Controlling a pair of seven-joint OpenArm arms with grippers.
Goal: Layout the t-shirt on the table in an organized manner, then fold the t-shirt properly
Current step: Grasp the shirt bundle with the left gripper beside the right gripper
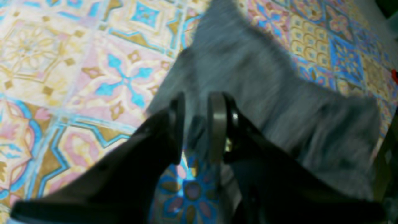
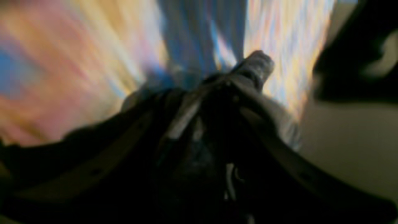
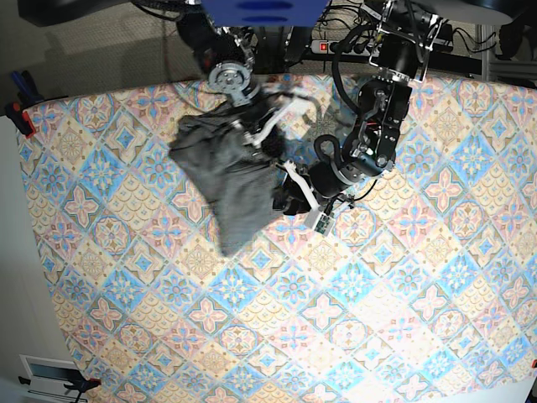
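Observation:
The dark grey t-shirt (image 3: 222, 180) hangs bunched and wrinkled over the back left part of the patterned table (image 3: 377, 319). My left gripper (image 3: 287, 198) is at the shirt's right edge. In the left wrist view its fingers (image 1: 217, 124) stand close together with a fold of the t-shirt (image 1: 248, 81) pinched between them. My right gripper (image 3: 262, 126) is at the shirt's upper right corner. The right wrist view is badly blurred, but a wad of the t-shirt (image 2: 256, 65) sticks out past the tips of the right gripper (image 2: 224, 85), which looks shut on it.
A red clamp (image 3: 21, 117) grips the table's left edge. Cables and a power strip (image 3: 336, 42) lie behind the far edge, beside both arm bases. A blue plate (image 3: 264, 10) is mounted above them. The floor shows along the left side.

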